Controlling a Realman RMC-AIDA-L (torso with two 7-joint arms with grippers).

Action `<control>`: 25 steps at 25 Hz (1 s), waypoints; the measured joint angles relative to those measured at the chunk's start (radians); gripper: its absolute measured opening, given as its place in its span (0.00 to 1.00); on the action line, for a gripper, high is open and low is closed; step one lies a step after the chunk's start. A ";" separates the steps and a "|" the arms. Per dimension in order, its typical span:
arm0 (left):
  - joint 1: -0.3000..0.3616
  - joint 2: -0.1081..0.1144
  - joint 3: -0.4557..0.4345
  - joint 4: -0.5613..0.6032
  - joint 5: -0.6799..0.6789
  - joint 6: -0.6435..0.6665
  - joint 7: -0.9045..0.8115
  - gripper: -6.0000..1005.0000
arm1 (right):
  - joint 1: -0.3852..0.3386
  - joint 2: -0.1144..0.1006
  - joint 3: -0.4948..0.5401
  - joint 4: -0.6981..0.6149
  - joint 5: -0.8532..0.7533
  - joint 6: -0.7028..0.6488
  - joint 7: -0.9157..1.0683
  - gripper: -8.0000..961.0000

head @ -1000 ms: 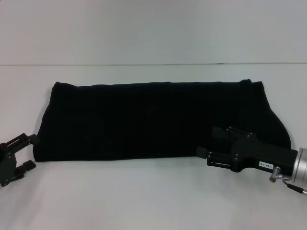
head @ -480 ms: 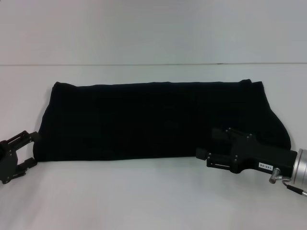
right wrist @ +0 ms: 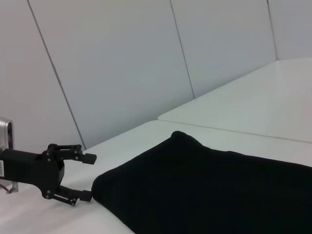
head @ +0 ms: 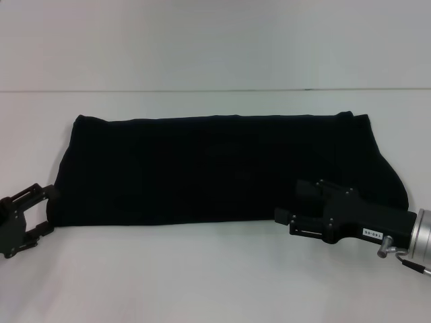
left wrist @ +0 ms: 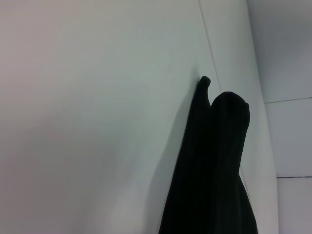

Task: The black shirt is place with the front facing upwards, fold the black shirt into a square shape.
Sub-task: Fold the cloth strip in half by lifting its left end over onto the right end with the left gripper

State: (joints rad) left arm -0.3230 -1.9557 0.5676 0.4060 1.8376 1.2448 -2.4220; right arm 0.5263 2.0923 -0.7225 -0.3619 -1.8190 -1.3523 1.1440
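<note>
The black shirt lies on the white table as a long folded band running left to right; no lettering or label shows. My left gripper is open at the shirt's near left corner, its jaws on either side of the corner's edge. The right wrist view shows the left gripper open, right beside the shirt. My right gripper is open and low over the shirt's near edge, toward its right end. The left wrist view shows only the shirt's folded end on the table.
The white table runs wide in front of the shirt and behind it to a seam. White wall panels stand beyond the table's edge.
The left gripper has shifted slightly and levelled at the shirt's left corner. The right gripper has barely moved. The shirt lies as before.
</note>
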 joint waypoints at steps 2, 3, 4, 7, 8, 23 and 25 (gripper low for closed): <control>-0.001 0.000 0.003 0.000 0.000 -0.004 0.000 0.90 | 0.000 0.000 0.000 0.000 0.000 -0.001 0.000 0.97; -0.002 0.000 0.003 0.000 0.000 -0.005 0.000 0.90 | 0.000 0.000 0.000 0.000 0.000 -0.001 0.000 0.97; -0.004 0.000 0.004 -0.001 0.000 -0.007 0.000 0.90 | 0.000 0.000 0.000 0.000 0.000 -0.001 0.000 0.97; -0.011 0.000 0.006 -0.003 0.000 -0.008 0.000 0.90 | 0.000 0.000 0.000 0.000 0.000 -0.001 0.000 0.97; -0.013 0.000 0.007 -0.004 0.000 -0.009 0.000 0.90 | 0.000 0.000 0.000 0.000 0.000 -0.001 0.000 0.97; -0.030 -0.003 0.007 -0.006 0.002 -0.023 0.000 0.90 | 0.001 0.000 0.000 0.000 0.007 -0.002 0.002 0.97; -0.042 -0.006 0.006 -0.006 0.002 -0.031 0.000 0.90 | 0.002 0.000 0.000 0.000 0.007 -0.002 0.002 0.97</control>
State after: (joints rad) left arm -0.3648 -1.9613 0.5740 0.4004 1.8392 1.2136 -2.4222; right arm 0.5280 2.0928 -0.7225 -0.3620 -1.8117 -1.3546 1.1459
